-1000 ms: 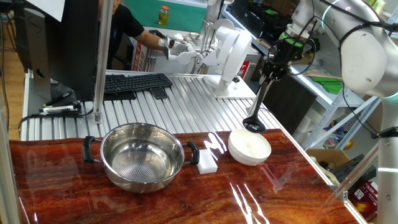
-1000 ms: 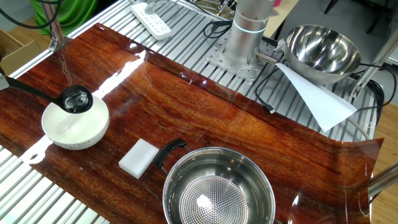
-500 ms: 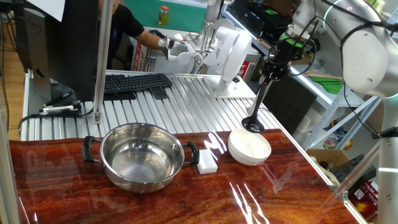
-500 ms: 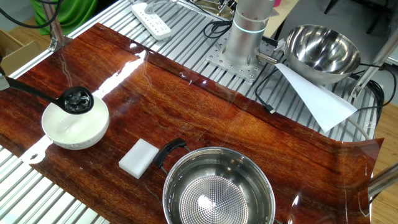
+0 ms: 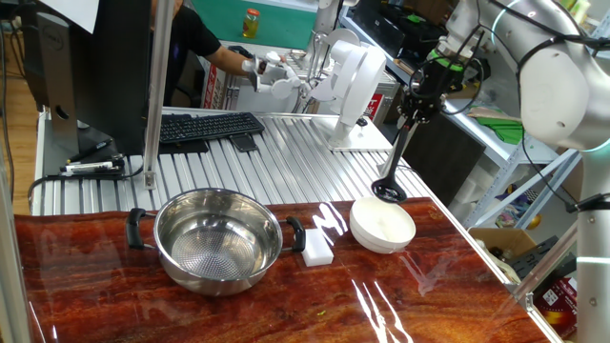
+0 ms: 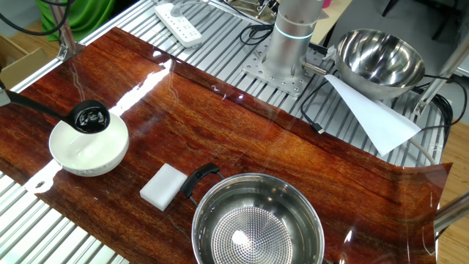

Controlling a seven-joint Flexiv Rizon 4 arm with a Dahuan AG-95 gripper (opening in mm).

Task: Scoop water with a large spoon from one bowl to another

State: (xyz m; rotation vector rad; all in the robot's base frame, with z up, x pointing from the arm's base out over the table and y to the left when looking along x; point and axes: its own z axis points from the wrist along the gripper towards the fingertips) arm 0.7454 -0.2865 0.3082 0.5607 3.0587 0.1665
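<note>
My gripper [image 5: 413,114] is shut on the top of the black ladle's handle and hangs high over the table's far right edge. The ladle's handle [image 5: 398,152] points steeply down. Its small round cup [image 5: 388,191] hovers just above the far rim of the small white bowl [image 5: 382,226]. In the other fixed view the cup [image 6: 89,117] sits over the white bowl's [image 6: 88,150] rim, and the gripper is out of frame. The wide steel bowl [image 5: 217,238] with black side handles stands to the left, also seen in the other fixed view [image 6: 256,224].
A white rectangular block [image 5: 316,247] lies between the two bowls. Behind the wood surface are a keyboard [image 5: 205,127] and a metal post [image 5: 157,95]. The other fixed view shows the arm's base [image 6: 292,37], a second steel bowl [image 6: 381,55], white paper [image 6: 374,114] and a power strip [image 6: 179,22].
The ladle's cup rocked very slightly over the white bowl's rim and is back where it was. The gripper and the bowls have not moved.
</note>
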